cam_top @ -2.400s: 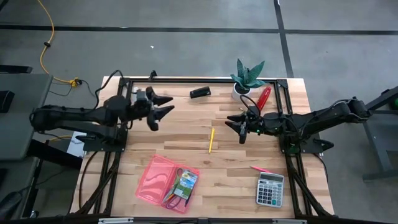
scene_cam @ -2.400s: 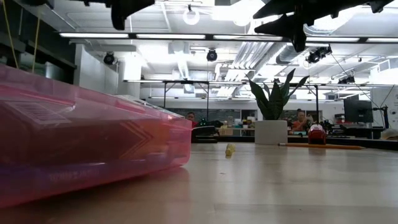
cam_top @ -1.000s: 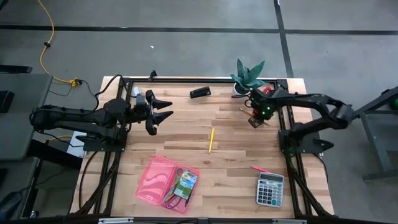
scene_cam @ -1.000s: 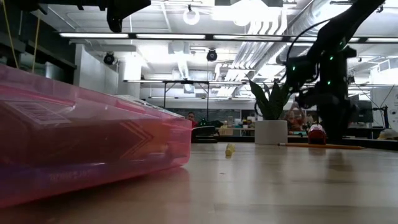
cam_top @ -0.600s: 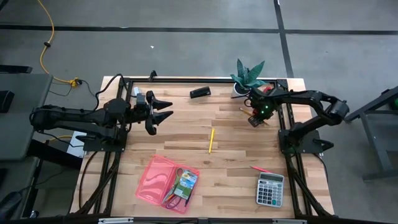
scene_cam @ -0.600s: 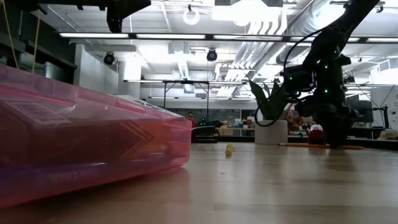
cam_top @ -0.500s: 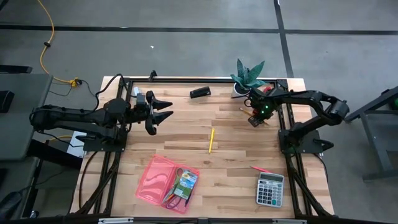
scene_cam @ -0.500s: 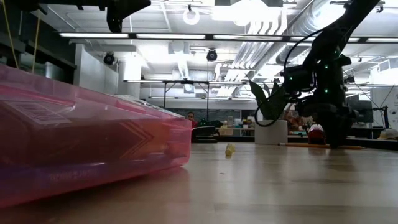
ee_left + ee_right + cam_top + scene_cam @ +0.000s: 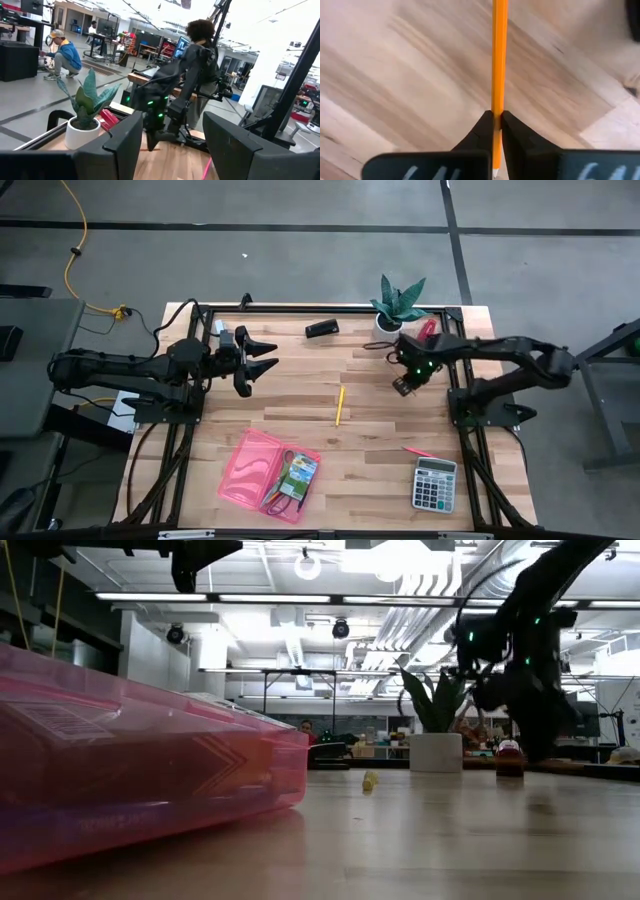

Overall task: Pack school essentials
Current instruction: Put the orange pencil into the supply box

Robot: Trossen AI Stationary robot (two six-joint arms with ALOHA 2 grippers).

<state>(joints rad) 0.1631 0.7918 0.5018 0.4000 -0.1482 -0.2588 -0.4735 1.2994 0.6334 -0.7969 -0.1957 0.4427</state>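
The right gripper point(image 9: 495, 125) hung above the table point(image 9: 300, 395) near its far right corner, beside the potted plant point(image 9: 398, 302), fingers clenched on an orange pencil point(image 9: 499, 60). The left gripper point(image 9: 262, 357) waited with jaws spread near the far left edge. A yellow pencil point(image 9: 339, 405) lay mid-table; a pink case point(image 9: 252, 465) sat by the near edge.

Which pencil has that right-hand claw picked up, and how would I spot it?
Start at the potted plant at the table's far edge; just in front of it is the right claw. Pinched between its fingers is the orange pencil, unlike the yellow pencil lying loose mid-table.
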